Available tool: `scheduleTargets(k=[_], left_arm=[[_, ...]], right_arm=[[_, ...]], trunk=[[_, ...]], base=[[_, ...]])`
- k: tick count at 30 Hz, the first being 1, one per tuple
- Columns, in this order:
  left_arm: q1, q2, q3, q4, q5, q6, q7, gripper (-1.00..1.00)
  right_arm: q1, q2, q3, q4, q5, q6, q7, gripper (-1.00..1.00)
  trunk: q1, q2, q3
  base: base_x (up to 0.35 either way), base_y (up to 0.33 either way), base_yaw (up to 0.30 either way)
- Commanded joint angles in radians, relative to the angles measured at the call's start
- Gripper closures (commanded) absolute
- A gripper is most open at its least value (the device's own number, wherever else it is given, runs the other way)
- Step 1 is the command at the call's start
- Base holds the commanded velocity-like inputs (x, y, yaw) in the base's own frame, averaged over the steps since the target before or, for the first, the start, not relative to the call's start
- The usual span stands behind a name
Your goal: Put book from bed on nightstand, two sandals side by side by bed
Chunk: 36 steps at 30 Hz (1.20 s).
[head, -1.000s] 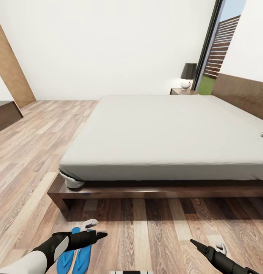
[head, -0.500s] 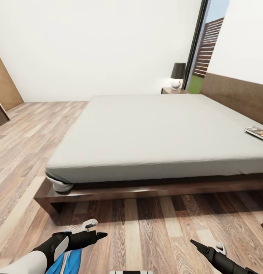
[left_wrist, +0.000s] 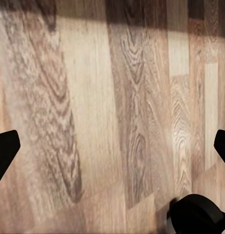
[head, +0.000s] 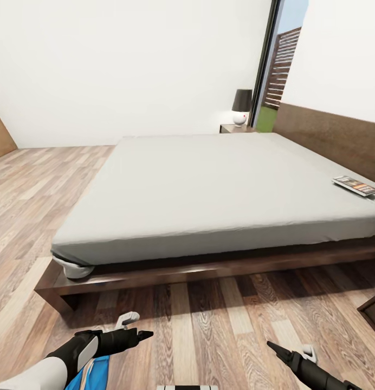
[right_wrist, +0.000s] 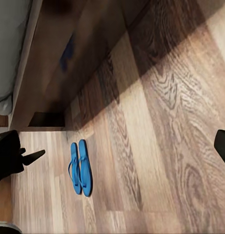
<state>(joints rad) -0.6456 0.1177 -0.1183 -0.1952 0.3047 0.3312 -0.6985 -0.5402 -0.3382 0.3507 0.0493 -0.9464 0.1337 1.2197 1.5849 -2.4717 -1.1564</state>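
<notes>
Two sandals (right_wrist: 80, 167) are lying side by side on the plank floor (head: 209, 319) in the lower left of the right wrist view, soles touching along their length, just off the corner of the bed frame; in the head view a strip of the same blue (head: 92, 374) is peeking out at the bottom left, under the left arm. Judging from that pairing beside the bed (head: 209, 189), the sandal half of the job is looking done.

The book (head: 355, 185) is resting flat on the mattress at the right edge of the head view, close to the headboard (head: 328, 138) and well apart from both arms. A nightstand (head: 235, 129) carrying a dark-shaded lamp (head: 241, 106) is standing in the upper middle, at the far side of the bed by the window; a dark wooden corner is showing at the lower right edge, too little of it to say what it is.

The left gripper (head: 134, 327) is hanging low at the bottom left, fingers spread wide with nothing between them, as the left wrist view of bare planks is confirming. The right gripper (head: 293, 355) is hanging at the bottom right, likewise parted and empty. Both arms are sitting tucked near the body, probably because the base is travelling toward the book's end of the bed rather than reaching yet.
</notes>
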Motion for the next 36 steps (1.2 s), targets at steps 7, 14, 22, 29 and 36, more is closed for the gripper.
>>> scheduleTargets(k=[7, 14, 22, 29, 36], left_arm=[[0.000, -0.004, -0.008, -0.001, 0.011, 0.007, 0.000, -1.00], [0.000, -0.010, -0.008, 0.000, 0.011, 0.007, 0.000, -1.00], [0.000, -0.017, -0.008, 0.009, 0.011, 0.008, -0.001, -1.00], [0.000, -0.020, -0.008, 0.011, 0.011, 0.008, 0.000, -1.00], [0.000, -0.020, -0.007, 0.011, 0.011, 0.007, 0.000, -1.00]], right_arm=[[-0.001, 0.012, 0.004, 0.003, -0.011, 0.011, -0.008, -1.00], [0.002, 0.014, 0.003, 0.003, -0.011, 0.011, -0.013, -1.00], [0.014, 0.014, 0.002, 0.003, -0.012, 0.011, -0.014, -1.00], [0.016, 0.014, 0.003, 0.003, -0.012, 0.010, -0.014, -1.00], [0.018, 0.016, 0.004, 0.003, -0.011, 0.010, -0.015, -1.00]], trunk=[[0.000, 0.000, -0.001], [0.000, 0.000, -0.001], [0.000, 0.000, -0.001], [0.000, 0.000, -0.001], [0.000, 0.000, -0.001]], base=[[0.000, 0.000, -0.006], [0.000, 0.000, -0.129], [0.000, 0.000, -0.258], [0.000, 0.000, -0.279], [0.000, 0.000, -0.281]])
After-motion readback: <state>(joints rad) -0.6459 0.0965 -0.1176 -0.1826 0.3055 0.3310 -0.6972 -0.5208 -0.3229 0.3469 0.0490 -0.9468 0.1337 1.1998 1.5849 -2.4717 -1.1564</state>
